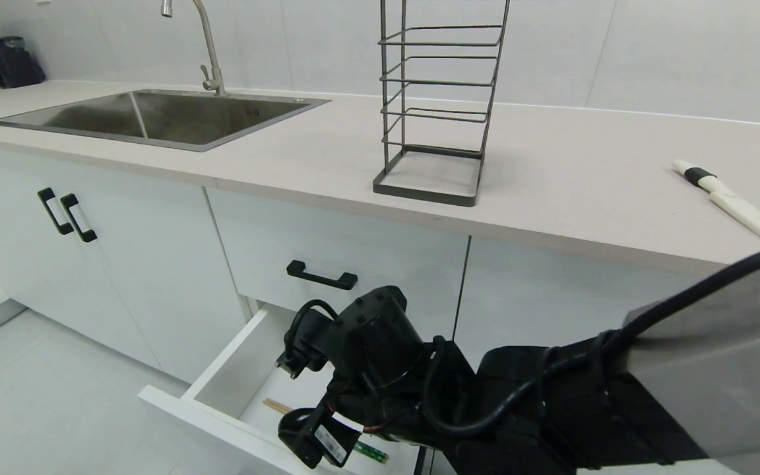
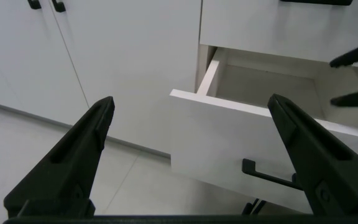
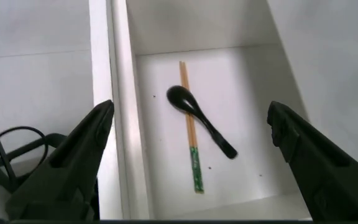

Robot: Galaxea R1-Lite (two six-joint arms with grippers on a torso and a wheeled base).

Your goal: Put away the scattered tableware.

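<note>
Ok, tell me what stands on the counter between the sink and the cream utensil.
In the head view, the dark wire rack stands on the counter between the sink and the cream utensil.

A glossy black spoon (image 3: 201, 121) is lying against the plain white drawer (image 3: 160, 81), and the pale wooden chopsticks (image 3: 192, 146) are showing a green patterned end. On the beige counter (image 1: 584, 171), a dark grey rack (image 1: 423, 192) is standing and a cream knife (image 1: 736, 204) is wearing a black band.
</note>
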